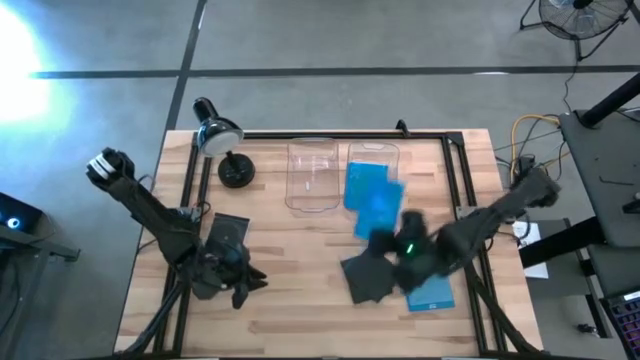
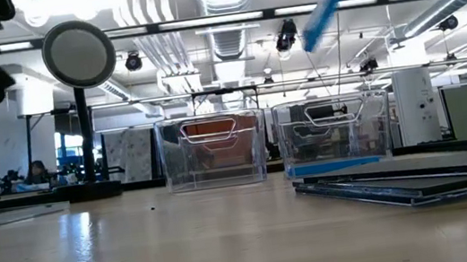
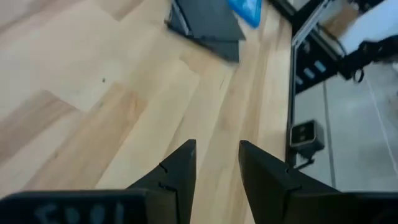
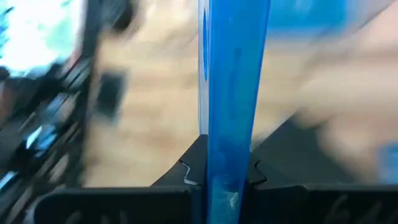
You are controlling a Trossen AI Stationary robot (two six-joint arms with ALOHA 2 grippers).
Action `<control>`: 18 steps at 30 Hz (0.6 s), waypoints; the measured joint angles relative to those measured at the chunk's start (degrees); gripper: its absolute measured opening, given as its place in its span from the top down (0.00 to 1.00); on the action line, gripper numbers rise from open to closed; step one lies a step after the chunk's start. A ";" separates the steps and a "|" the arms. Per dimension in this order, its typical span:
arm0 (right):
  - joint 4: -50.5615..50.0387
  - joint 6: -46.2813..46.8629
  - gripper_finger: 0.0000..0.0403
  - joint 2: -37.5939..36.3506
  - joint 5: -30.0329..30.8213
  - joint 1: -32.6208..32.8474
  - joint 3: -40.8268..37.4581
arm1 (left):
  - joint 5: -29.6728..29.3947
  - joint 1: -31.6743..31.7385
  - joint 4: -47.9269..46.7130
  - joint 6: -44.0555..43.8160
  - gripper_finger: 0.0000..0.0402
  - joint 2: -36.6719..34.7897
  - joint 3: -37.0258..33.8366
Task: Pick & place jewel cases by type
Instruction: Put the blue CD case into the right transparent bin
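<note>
**We are carrying a blue jewel case toward the right-hand bin**

Lower left of the high view, our left gripper [image 1: 243,285] is waiting with fingers parted and empty. Right of centre, our right gripper [image 4: 221,177] is pinching a blue jewel case [image 1: 379,212] by its edge, just beside the blue-filled bin [image 1: 373,152]. Held so narrowly, it may be pivoting; we risk clipping the bin rim or dropping it onto the dark jewel case [image 1: 365,277] beneath.

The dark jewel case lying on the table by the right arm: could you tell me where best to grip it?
The dark jewel case lies flat on the table, so I would grip its free left edge, coming from the open table side. The right gripper is busy, clamping a blue case; the idle left gripper is open.
</note>
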 joint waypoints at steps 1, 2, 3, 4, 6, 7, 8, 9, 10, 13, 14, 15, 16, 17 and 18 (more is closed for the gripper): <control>-2.21 -0.51 0.95 -1.90 0.01 -1.70 -0.75 | -0.24 0.09 0.11 0.05 0.74 -0.45 0.00; -2.75 -2.42 0.95 -3.83 -0.03 -3.59 -1.65 | -0.32 0.17 0.30 0.07 0.74 -0.83 0.00; -2.06 -5.28 0.95 -6.16 -0.45 -6.31 -2.99 | -0.35 0.35 0.34 0.08 0.74 -1.26 0.00; -0.26 -8.90 0.95 -8.26 -1.47 -9.19 -4.34 | -0.51 0.49 0.33 0.09 0.74 -1.50 0.02; 5.65 -18.18 0.95 -12.02 -4.26 -15.52 -7.41 | -1.31 0.67 0.28 0.10 0.74 -1.94 0.00; 8.32 -22.43 0.95 -13.42 -6.62 -19.12 -9.22 | -1.74 0.74 0.30 0.12 0.74 -2.18 0.00; 10.50 -25.90 0.95 -14.60 -9.63 -22.76 -11.34 | -2.39 0.77 0.39 0.06 0.74 -2.35 0.02; 12.65 -29.13 0.95 -15.63 -12.99 -26.39 -13.55 | -2.75 0.79 0.43 -0.12 0.74 -2.46 0.02; 14.89 -31.81 0.95 -16.26 -16.47 -29.76 -15.67 | -3.08 0.79 0.44 -0.35 0.74 -2.46 0.02; 22.61 -36.43 0.95 -17.86 -26.49 -38.61 -23.08 | -3.76 0.79 0.70 -1.58 0.74 -2.46 0.02; 26.23 -37.60 0.95 -17.96 -29.41 -41.00 -25.46 | -3.87 0.79 0.75 -1.79 0.74 -2.46 0.02; 30.53 -38.56 0.95 -17.86 -32.35 -42.90 -27.64 | -4.19 0.79 0.78 -2.12 0.74 -2.44 0.02; 34.15 -39.14 0.95 -17.51 -34.56 -44.45 -29.47 | -4.66 0.79 0.78 -2.52 0.74 -2.40 0.02; 37.38 -39.64 0.95 -17.07 -36.30 -45.69 -31.20 | -5.38 0.79 0.80 -2.83 0.74 -2.38 0.02; 40.48 -39.99 0.95 -16.49 -38.04 -46.66 -32.52 | -5.87 0.79 0.81 -3.00 0.74 -2.36 0.02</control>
